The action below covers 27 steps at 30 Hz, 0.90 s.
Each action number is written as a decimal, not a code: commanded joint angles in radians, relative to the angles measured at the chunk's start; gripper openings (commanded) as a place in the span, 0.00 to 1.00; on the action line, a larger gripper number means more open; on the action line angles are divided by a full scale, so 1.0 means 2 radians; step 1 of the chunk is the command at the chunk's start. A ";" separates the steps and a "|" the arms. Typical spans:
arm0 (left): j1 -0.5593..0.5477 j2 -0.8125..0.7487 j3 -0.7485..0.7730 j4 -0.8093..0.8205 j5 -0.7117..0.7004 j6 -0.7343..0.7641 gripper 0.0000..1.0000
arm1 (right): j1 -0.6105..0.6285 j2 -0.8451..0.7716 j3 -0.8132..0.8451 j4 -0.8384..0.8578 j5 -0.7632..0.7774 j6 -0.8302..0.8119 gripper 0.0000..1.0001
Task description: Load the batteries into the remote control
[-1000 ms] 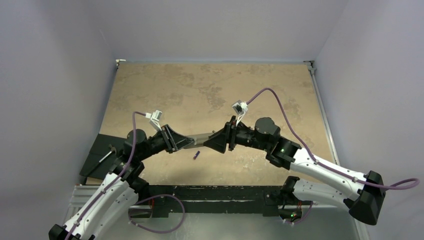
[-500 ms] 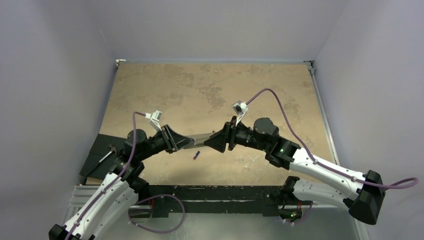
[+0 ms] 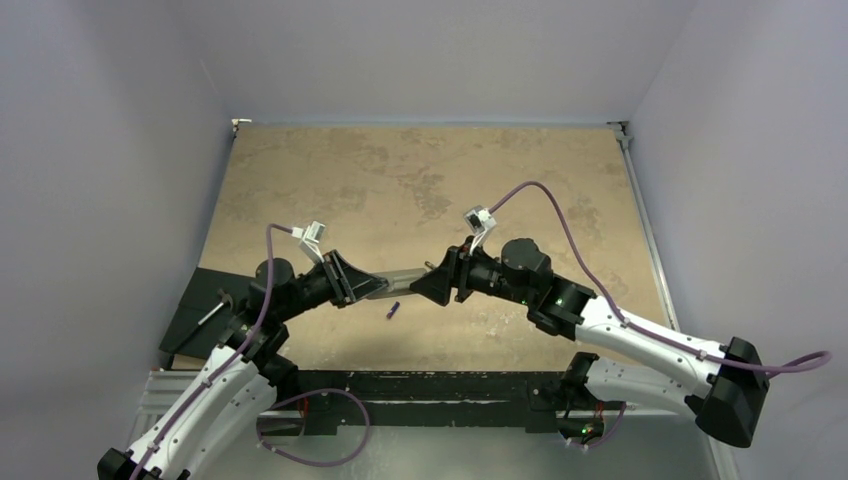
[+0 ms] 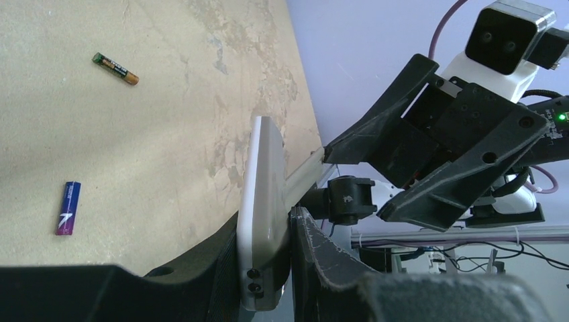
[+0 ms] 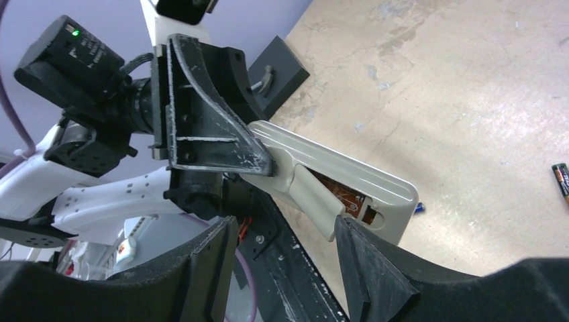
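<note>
**A:** What have you got hold of, and what is it like?

**B:** Your left gripper (image 4: 266, 231) is clenched on the remote control (image 4: 265, 154). It's a slim oblong of smooth pale plastic with rounded corners, edge-on to the left wrist camera and held up off the table (image 4: 134, 147). Its back faces your right wrist. There a flat grey cover (image 5: 314, 198) stands tilted out from the battery recess (image 5: 343, 193), where brown board shows. The table is a matte tan sheet, mottled with darker patches.

**A:** And your right side?

**B:** Your right gripper (image 5: 285, 231) is released, its two black wedge-shaped fingers (image 5: 366, 268) spread in front of the remote's back. The cover's loose end lies right by one finger. Whether they touch I can't tell from this angle.

**A:** Where are the batteries?

**B:** Both lie flat on the table, well apart from each other and away from every finger. The purple-blue battery (image 4: 68, 208) is a thin glossy cylinder, just on the near side of the remote in the top view. The dark battery with a gold end (image 4: 115, 68) lies farther out.

**A:** Anything different from a second ago?

**B:** Your right arm (image 3: 600, 320) has edged slightly toward the left one, bringing its fingers a little lower. Your left arm (image 3: 230, 370), the remote and the purple-blue battery sit where they were.
</note>
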State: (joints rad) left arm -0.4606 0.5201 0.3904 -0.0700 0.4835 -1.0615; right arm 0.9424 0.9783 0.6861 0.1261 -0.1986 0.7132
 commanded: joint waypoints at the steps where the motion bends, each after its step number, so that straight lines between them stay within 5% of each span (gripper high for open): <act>1: -0.005 0.003 0.001 0.037 0.013 0.000 0.00 | 0.004 0.010 -0.008 0.009 0.002 -0.004 0.63; 27: -0.005 0.060 -0.018 0.022 0.001 0.015 0.00 | 0.002 0.048 -0.023 0.026 0.018 -0.007 0.64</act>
State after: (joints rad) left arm -0.4652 0.6327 0.3614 -0.0879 0.4778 -1.0515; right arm 0.9421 1.0603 0.6460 0.1322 -0.1730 0.7132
